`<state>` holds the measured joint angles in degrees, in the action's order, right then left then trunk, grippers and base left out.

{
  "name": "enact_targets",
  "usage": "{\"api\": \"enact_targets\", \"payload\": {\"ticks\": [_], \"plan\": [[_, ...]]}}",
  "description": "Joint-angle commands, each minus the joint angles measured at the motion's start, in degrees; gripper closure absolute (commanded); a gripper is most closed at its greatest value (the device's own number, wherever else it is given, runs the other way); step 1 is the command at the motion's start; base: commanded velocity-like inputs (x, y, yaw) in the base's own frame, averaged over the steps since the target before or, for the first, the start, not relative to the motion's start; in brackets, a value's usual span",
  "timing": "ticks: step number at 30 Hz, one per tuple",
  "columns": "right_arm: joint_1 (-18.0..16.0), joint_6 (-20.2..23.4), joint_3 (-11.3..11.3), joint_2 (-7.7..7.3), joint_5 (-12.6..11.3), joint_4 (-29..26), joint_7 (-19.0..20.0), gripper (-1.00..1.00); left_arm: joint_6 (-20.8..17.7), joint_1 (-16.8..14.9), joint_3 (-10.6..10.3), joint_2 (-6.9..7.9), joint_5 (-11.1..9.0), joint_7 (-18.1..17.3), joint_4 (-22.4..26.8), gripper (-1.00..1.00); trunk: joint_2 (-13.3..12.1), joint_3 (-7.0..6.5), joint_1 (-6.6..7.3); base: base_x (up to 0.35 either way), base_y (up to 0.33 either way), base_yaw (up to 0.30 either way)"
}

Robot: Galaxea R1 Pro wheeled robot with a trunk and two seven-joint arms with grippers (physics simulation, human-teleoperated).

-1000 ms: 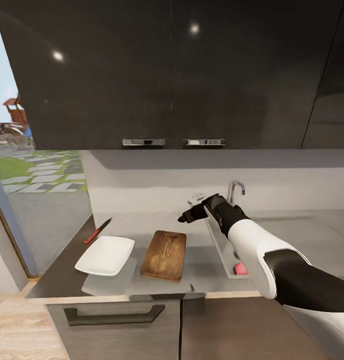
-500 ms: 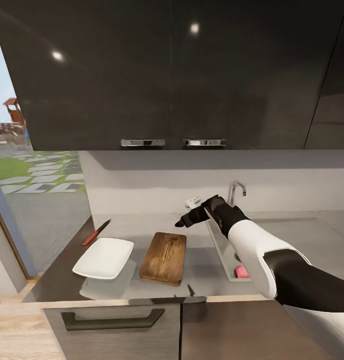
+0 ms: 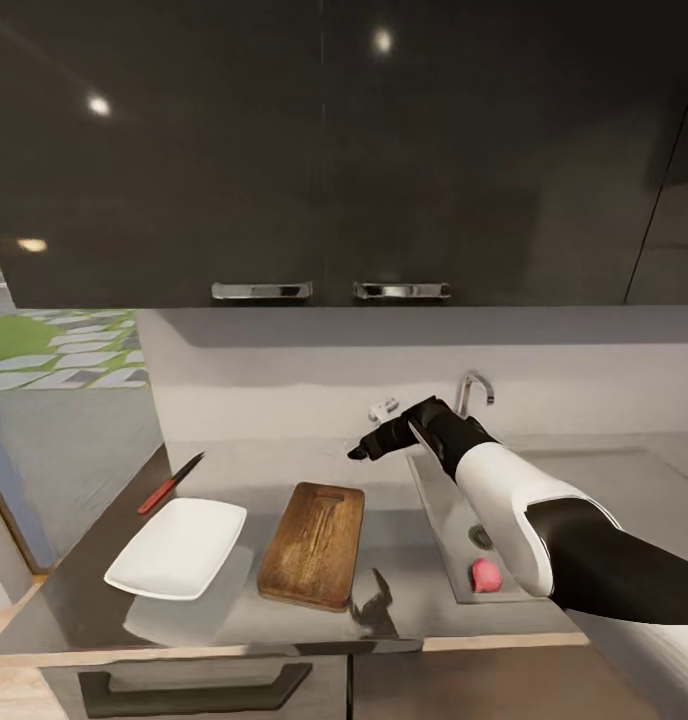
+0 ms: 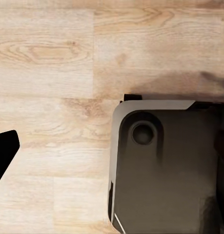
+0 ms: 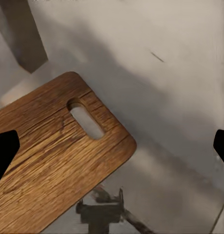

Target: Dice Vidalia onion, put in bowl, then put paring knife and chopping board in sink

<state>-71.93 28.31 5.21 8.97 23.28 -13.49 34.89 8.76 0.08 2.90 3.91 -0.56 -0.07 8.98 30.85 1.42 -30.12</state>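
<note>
Right tool [image 3: 362, 450], fingers spread wide and empty, has edged left above the chopping board [image 3: 312, 545]

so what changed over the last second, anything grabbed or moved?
Mostly the camera: the head view moved in, so the whole picture shifted. The right gripper still hovers over the countertop between chopping board and sink, holding nothing. Nothing taken or let go. The paring knife, bowl, board and the pink thing in the sink lie as before.
</note>
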Motion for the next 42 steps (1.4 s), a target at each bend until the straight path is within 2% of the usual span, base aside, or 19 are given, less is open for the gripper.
{"api": "enact_targets", "payload": {"ticks": [1, 6, 10, 12, 20, 34, 42], "plan": [[-0.01, 0.16, 0.28, -0.01, 0.23, -0.06, 0.46, -1.0, 0.03, 0.01, 0.27, 0.01, -0.06, -0.05, -0.12, -1.0, 0.09, 0.11, -0.05, 0.256, -0.02, 0.0], [0.16, -0.39, 0.38, 0.02, 0.27, 0.03, 2.27, -1.0, -0.05, 0.01, 0.33, -0.01, -0.06, -0.03, -2.37, -1.0, 0.09, 0.11, -0.05, 0.118, -0.008, 0.0], [0.51, -3.98, 0.45, 0.03, 0.49, 0.04, 4.33, -1.0, 0.04, 0.01, 0.35, 0.04, -0.09, 0.02, -6.0, -1.0, 0.09, 0.11, -0.05, 0.018, -0.001, 0.0], [0.58, -4.4, 0.47, 0.03, 0.68, 0.09, 4.49, -1.0, 0.08, 0.01, 0.35, 0.06, -0.08, 0.09, -6.64, -1.0, 0.09, 0.11, -0.05, 0.003, 0.0, 0.0], [0.73, -4.89, 0.5, 0.01, 1.0, 1.17, 4.58, -1.0, 0.17, 0.01, 0.4, -0.05, -0.07, 0.16, -7.19, -1.0, 0.09, 0.26, -0.05, 0.001, 0.0, 0.054], [0.82, -5.33, 0.47, 0.0, 1.05, 1.64, 4.49, -1.0, 0.22, 0.01, 0.22, -0.22, -0.06, 0.16, -7.31, -1.0, 0.09, 1.16, -0.05, 0.0, 0.0, 0.158], [0.94, -5.95, 0.48, 0.0, 1.04, 1.72, 4.57, -1.0, 0.29, 0.01, 0.18, -0.17, -0.06, 0.16, -7.31, -1.0, 0.09, 1.34, -0.05, 0.077, -0.106, 0.064]]}}
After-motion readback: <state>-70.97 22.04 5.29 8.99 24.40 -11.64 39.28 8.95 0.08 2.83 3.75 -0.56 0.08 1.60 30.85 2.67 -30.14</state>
